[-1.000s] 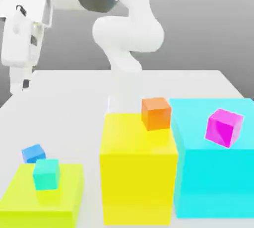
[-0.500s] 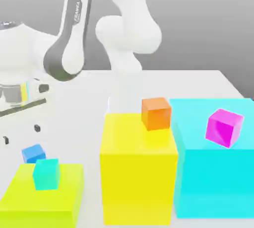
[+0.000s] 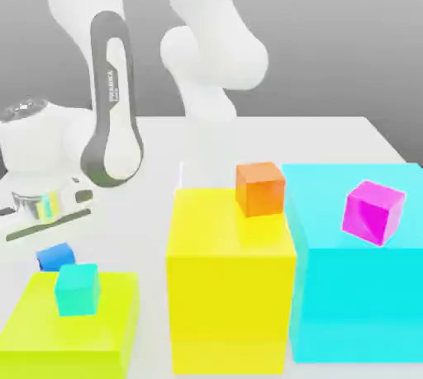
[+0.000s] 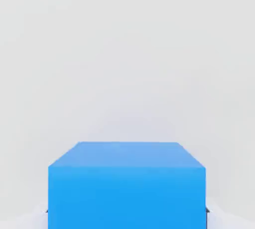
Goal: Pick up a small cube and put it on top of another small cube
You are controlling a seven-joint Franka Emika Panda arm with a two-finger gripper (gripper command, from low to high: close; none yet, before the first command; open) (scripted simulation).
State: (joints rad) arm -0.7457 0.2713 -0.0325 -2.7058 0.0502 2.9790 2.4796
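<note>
The small, plain bright-blue cube (image 4: 127, 198) is between the two fingers of the white claw (image 4: 127, 213). The claw has just closed on it, with one finger against each of two opposite sides. Half a second ago, the claw was open and hung higher up. Now it has come down to the blue cube and squeezed. The cube looks as if it is still down on the pale, smooth table (image 3: 330, 142), not lifted yet.

This means the reaching part seems done, and the carrying part comes next. The small, plain teal cube (image 3: 78, 291) is near the claw, on the side toward the exterior view's camera. It sits on top of a flat yellow-green block (image 3: 70, 328), and it has not moved. The claw will need to lift the blue cube well up first. If it goes across too low, it could bump the teal cube and push it off its spot.

Farther from the claw, toward the exterior view's right, stands a tall yellow block (image 3: 231, 311) with a small orange cube (image 3: 260, 190) on it. Farthest from the claw is a big cyan block (image 3: 355, 303) with a small magenta cube (image 3: 373, 212) on top. Those have stayed where they were, and the job does not need them.
</note>
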